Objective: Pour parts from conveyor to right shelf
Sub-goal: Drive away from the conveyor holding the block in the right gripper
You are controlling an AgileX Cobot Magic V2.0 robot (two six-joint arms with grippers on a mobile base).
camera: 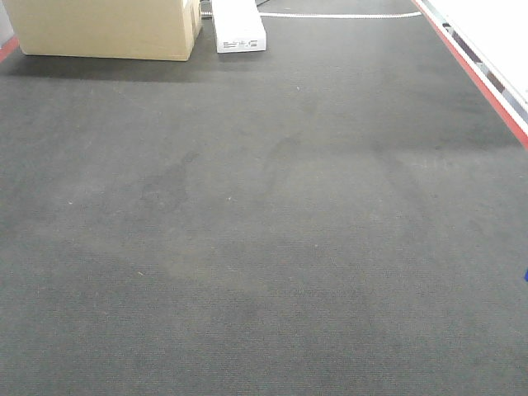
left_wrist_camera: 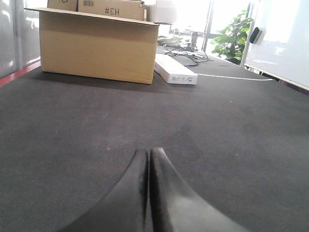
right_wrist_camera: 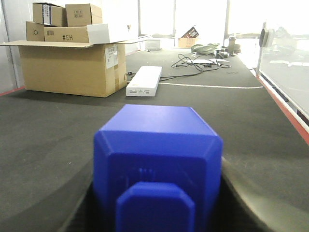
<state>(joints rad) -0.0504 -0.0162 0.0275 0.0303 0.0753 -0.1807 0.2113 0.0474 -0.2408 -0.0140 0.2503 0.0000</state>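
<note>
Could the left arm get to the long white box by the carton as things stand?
Probably not without driving closer: carpet leaves the way free, but the white box lies far ahead of the shut left gripper.

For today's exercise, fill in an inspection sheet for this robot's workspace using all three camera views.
Surface: dark grey carpet, faintly stained; red strip along the right edge.
Job's things: blue container; conveyor and shelf not seen.
Clutter: open cardboard box with small cartons on top; long white carton beside it.
Grippers: left gripper shut, empty; right gripper shut on the blue container.
Cables: black cables and a white cord on the far end of the carpet.
Surroundings: potted plant, whiteboard.
</note>
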